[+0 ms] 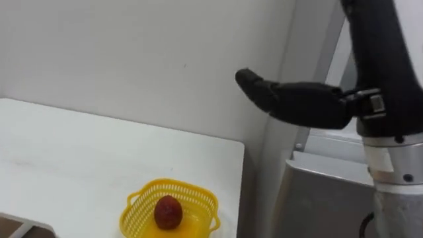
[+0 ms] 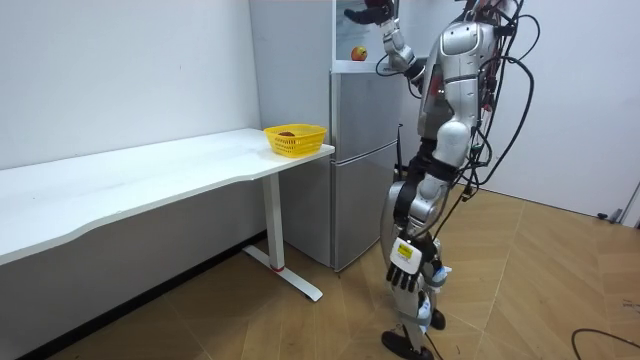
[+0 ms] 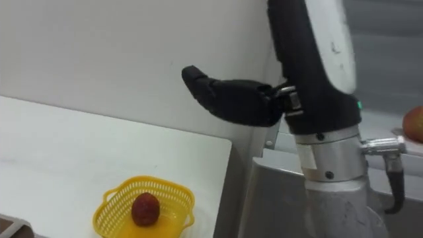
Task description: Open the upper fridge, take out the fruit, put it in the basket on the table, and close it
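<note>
I stand facing a silver fridge (image 2: 355, 180) whose upper compartment is open, with a white inside. An orange-red fruit (image 2: 358, 52) lies on its shelf and also peeks in at the right edge as the fruit (image 3: 415, 123). My right hand (image 1: 291, 99) is raised in front of the upper compartment, fingers stretched leftward and holding nothing; the same hand (image 2: 365, 12) is level with the fridge's top. My left hand (image 2: 405, 268) hangs by my thigh with relaxed fingers.
A yellow mesh basket (image 1: 198, 193) with a dark red fruit (image 1: 168, 211) in it sits on the corner of the white table (image 1: 99, 152) beside the fridge. A white wall runs behind the table. Wooden floor lies around me.
</note>
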Controlling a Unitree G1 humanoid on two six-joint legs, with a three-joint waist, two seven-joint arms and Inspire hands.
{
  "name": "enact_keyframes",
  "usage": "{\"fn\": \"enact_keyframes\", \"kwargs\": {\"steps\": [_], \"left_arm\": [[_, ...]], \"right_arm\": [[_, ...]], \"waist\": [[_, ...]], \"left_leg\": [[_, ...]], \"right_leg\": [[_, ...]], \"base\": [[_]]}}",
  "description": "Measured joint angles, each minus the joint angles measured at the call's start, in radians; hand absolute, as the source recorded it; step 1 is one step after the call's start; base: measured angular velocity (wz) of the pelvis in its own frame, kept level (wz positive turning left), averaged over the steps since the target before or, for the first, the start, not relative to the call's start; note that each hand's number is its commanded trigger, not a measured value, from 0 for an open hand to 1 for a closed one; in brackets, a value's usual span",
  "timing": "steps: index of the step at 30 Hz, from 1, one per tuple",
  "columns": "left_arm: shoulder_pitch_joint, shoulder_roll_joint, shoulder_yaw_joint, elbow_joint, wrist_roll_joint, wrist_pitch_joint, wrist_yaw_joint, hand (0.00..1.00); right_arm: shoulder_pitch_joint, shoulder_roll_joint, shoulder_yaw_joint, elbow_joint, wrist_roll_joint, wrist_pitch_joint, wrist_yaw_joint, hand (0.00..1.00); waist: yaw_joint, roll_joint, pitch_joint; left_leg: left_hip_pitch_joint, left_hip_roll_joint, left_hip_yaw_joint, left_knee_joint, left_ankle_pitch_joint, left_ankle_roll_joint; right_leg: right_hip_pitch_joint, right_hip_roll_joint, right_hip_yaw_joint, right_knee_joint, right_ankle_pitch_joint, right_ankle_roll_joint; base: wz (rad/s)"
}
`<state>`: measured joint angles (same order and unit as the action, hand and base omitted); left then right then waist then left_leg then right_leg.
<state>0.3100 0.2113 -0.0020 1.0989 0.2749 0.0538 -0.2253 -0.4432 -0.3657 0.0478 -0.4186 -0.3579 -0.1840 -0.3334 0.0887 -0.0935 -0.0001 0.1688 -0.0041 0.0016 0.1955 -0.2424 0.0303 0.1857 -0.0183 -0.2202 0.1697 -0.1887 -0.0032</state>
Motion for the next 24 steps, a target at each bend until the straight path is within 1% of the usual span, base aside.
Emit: {"fn": "enact_keyframes", "kwargs": {"steps": [2,4,6,7,10,14,21,24], "left_arm": [[-0.001,0.000,-0.001,0.000,0.000,-0.018,0.001,0.00],[-0.001,0.000,-0.001,0.000,-0.006,-0.022,0.001,0.00],[-0.006,0.001,0.000,0.000,-0.006,-0.026,0.001,0.00],[-0.010,0.002,0.000,0.000,-0.006,-0.027,0.001,0.00],[-0.013,0.001,0.005,-0.001,-0.006,-0.036,0.001,0.00],[-0.011,-0.001,0.016,0.004,-0.006,-0.035,0.005,0.00],[-0.022,-0.001,0.018,0.021,-0.005,-0.033,0.027,0.00],[-0.029,0.000,0.017,0.020,-0.007,-0.032,0.033,0.00]], "right_arm": [[0.000,-0.005,-0.034,0.001,0.005,-0.010,-0.025,0.00],[0.001,-0.007,-0.046,0.002,0.021,-0.019,-0.046,0.00],[0.006,-0.013,-0.061,0.002,0.044,-0.028,-0.062,0.00],[0.012,-0.024,-0.079,0.002,0.046,-0.034,-0.072,0.00],[0.016,-0.033,-0.122,0.002,0.048,-0.036,-0.094,0.00],[0.031,-0.072,-0.162,0.008,0.054,-0.036,-0.133,0.00],[0.036,-0.072,-0.200,0.079,0.056,-0.033,-0.144,0.00],[0.036,-0.075,-0.200,0.149,0.087,-0.031,-0.134,0.00]], "waist": [[-0.011,0.006,-0.0043],[-0.021,0.011,-0.0075],[-0.033,0.012,-0.0080],[-0.035,0.012,-0.0080],[-0.042,0.012,-0.0077],[-0.056,0.010,-0.0068],[-0.062,0.005,-0.0039],[-0.063,0.002,0.0015]], "left_leg": [[0.003,-0.003,0.017,-0.004,0.000,0.000],[0.007,-0.002,0.027,-0.006,0.000,0.000],[0.010,-0.001,0.029,-0.006,0.000,0.000],[0.011,0.004,0.031,-0.008,0.000,0.000],[0.019,0.009,0.044,-0.018,0.000,0.000],[0.031,0.010,0.055,-0.030,0.000,0.000],[0.031,0.010,0.075,-0.031,0.000,0.000],[0.031,0.013,0.077,-0.031,0.000,0.000]], "right_leg": [[-0.006,0.003,0.015,0.000,0.000,0.000],[-0.009,0.004,0.025,0.001,0.001,-0.001],[-0.011,0.005,0.028,0.001,0.001,-0.001],[-0.012,0.005,0.029,0.001,0.001,-0.001],[-0.014,0.008,0.040,0.003,0.001,-0.002],[-0.013,0.010,0.057,0.006,0.001,-0.002],[-0.027,0.012,0.071,0.018,0.001,-0.002],[-0.029,0.012,0.074,0.019,0.001,-0.002]], "base": [[-0.19],[-0.19],[-0.06],[-0.05],[-0.12],[-0.13],[-0.08],[-0.04]]}}
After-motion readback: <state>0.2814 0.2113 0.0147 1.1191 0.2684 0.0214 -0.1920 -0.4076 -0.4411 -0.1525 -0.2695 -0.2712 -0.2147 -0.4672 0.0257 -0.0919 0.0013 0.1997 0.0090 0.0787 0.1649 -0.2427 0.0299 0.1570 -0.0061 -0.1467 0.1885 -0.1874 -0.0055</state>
